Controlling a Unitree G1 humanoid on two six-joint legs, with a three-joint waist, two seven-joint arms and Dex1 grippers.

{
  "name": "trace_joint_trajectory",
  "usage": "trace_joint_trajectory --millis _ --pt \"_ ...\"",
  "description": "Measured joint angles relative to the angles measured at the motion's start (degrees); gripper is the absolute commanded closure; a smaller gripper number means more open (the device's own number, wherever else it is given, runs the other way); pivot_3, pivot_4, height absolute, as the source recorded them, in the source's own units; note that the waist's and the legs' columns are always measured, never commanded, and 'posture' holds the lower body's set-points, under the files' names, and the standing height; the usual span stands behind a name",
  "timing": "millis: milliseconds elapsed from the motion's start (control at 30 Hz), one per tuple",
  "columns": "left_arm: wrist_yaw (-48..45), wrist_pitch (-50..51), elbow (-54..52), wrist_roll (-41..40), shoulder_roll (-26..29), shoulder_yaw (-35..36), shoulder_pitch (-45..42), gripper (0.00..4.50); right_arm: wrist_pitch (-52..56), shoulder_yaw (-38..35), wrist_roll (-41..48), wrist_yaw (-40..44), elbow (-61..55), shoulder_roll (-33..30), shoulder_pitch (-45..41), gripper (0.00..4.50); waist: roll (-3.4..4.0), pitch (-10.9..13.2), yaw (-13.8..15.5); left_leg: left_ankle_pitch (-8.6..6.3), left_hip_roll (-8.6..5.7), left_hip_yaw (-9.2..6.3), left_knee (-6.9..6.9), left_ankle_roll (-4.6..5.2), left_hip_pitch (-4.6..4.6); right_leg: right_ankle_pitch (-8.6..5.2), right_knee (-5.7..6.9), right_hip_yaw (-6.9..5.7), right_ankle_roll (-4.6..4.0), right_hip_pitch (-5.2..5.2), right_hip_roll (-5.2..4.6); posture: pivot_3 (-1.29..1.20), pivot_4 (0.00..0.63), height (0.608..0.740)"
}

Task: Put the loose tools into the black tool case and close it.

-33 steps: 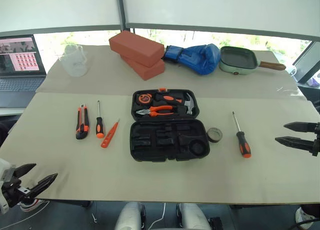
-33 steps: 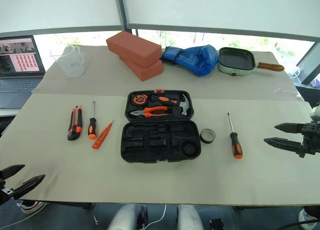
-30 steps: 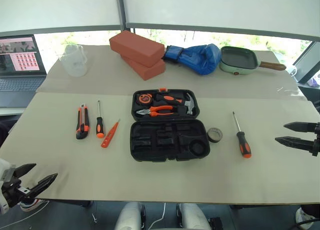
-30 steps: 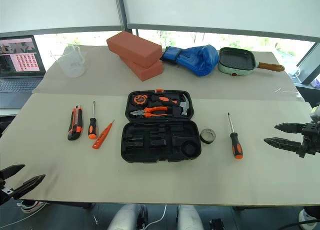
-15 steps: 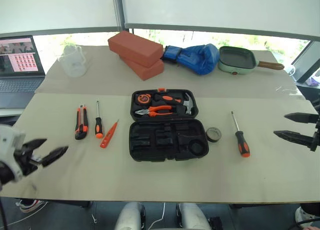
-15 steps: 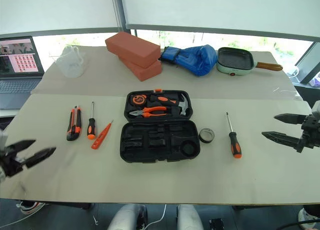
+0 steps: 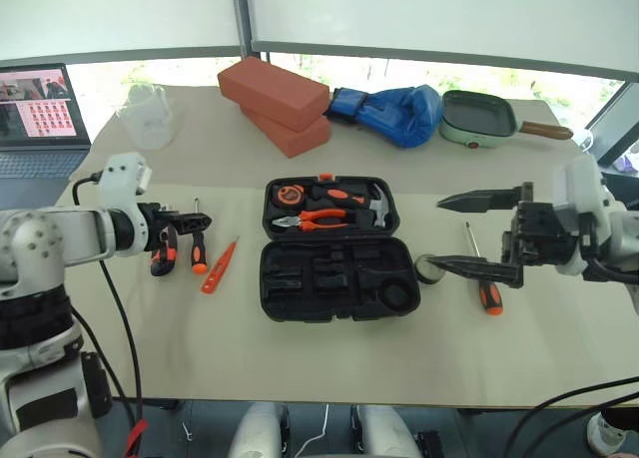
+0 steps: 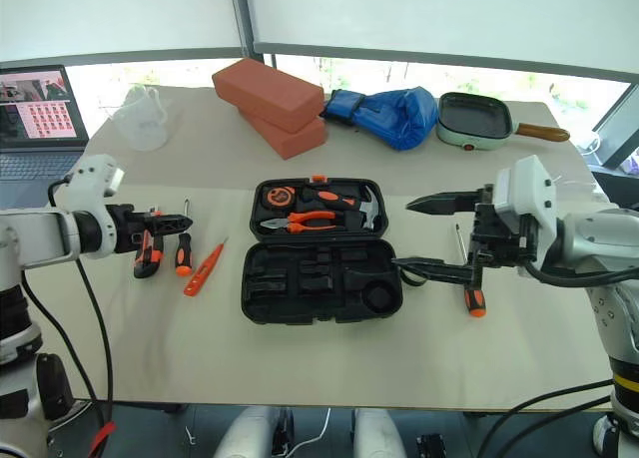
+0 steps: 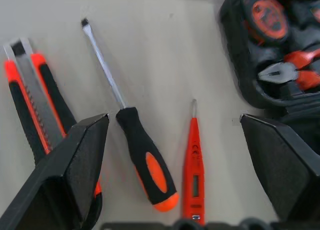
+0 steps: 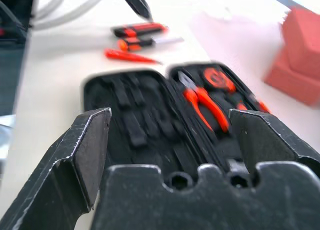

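soft daylight is coming through the windows (image 7: 419, 79) behind the table (image 7: 329, 358), leaving only faint shadows. the head views are looking sharp and evenly bright. the right wrist view is blurring toward its far background; the bricks (image 10: 300, 49) are going soft.

The black tool case (image 7: 329, 253) is matt moulded plastic with a faintly grainy skin. The screwdriver (image 9: 132, 130) has a bright bare-metal shaft and a smooth black-and-orange handle. The tester pen (image 9: 192, 165) is glossy orange plastic. The counter (image 7: 300, 348) has a dull, papery beige covering. The bricks (image 7: 275, 104) look rough and matt, the boxing glove (image 7: 394, 114) shiny blue.
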Motion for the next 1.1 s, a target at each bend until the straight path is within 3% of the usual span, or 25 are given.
trace_joint_trajectory --millis 200,400,533,567,600,800,867,900,1100 --pt "1.7 0.4 4.1 3.9 -2.3 -2.9 -0.8 0.0 1.9 1.8 1.1 -2.1 -2.5 0.7 -1.4 0.1 -0.05 0.0 0.2 0.01 -0.01 -0.01 0.02 -0.01 -0.06 0.0 0.0 -0.01 0.0 -0.03 -0.03 0.0 0.15 0.738" --pt "2.3 0.3 4.8 5.6 -8.6 -2.9 -0.8 0.0 3.1 3.2 1.7 -3.9 -4.5 2.0 -2.5 0.1 -0.08 0.0 0.9 0.01 -0.01 -0.03 0.06 -0.01 -0.09 0.0 0.02 -0.02 0.0 -0.04 -0.04 0.0 0.15 0.738" --pt "2.2 -0.5 5.7 7.4 -9.1 -3.4 -0.9 0.0 3.8 3.9 3.0 -4.8 -5.3 2.2 -3.8 0.1 -0.07 0.0 0.7 0.02 -0.01 -0.03 0.05 -0.02 -0.08 0.01 0.04 0.0 -0.01 -0.07 -0.03 0.0 0.15 0.738" --pt "2.1 -0.7 6.1 7.7 -9.1 -3.7 -1.1 0.52 4.0 4.0 3.2 -5.1 -5.3 2.3 -4.2 0.0 -0.07 0.0 0.8 0.02 -0.01 -0.04 0.05 -0.03 -0.07 0.01 0.04 -0.01 -0.01 -0.07 -0.03 0.0 0.15 0.738" --pt "2.1 -0.9 6.3 7.8 -9.1 -4.0 -1.2 0.67 4.2 4.1 3.3 -5.2 -5.3 2.5 -4.5 0.0 -0.07 0.0 0.8 0.02 -0.01 -0.04 0.05 -0.03 -0.07 0.01 0.05 -0.01 -0.01 -0.06 -0.03 0.0 0.15 0.738" --pt "1.9 -1.3 7.2 9.8 -9.2 -4.5 -1.2 2.95 4.5 5.9 3.3 -6.1 -5.4 3.5 -5.0 0.0 -0.07 0.0 0.9 0.02 -0.03 -0.04 0.06 -0.03 -0.08 0.01 0.04 -0.01 -0.01 -0.06 -0.05 0.0 0.15 0.738" --pt "1.7 -1.2 7.3 9.9 -9.5 -4.4 -1.2 3.52 4.5 6.1 3.3 -6.3 -5.4 3.6 -5.3 0.0 -0.07 0.0 1.1 0.02 -0.04 -0.04 0.06 -0.02 -0.08 0.01 0.04 -0.01 -0.01 -0.05 -0.06 0.0 0.15 0.738" --pt "1.7 -1.2 7.3 10.0 -9.7 -4.2 -1.2 3.68 4.5 6.1 3.3 -6.3 -5.4 3.6 -5.6 0.0 -0.07 0.0 1.2 0.02 -0.04 -0.04 0.06 -0.02 -0.08 0.01 0.04 -0.01 -0.01 -0.05 -0.07 0.0 0.15 0.738" --pt "1.5 -1.6 8.1 10.4 -10.3 -3.0 -1.6 3.68 4.5 6.1 3.3 -6.3 -5.4 3.5 -5.9 0.0 -0.08 0.0 1.3 0.03 -0.03 -0.05 0.07 -0.02 -0.08 0.01 0.04 -0.02 -0.01 -0.04 -0.06 0.0 0.15 0.738"
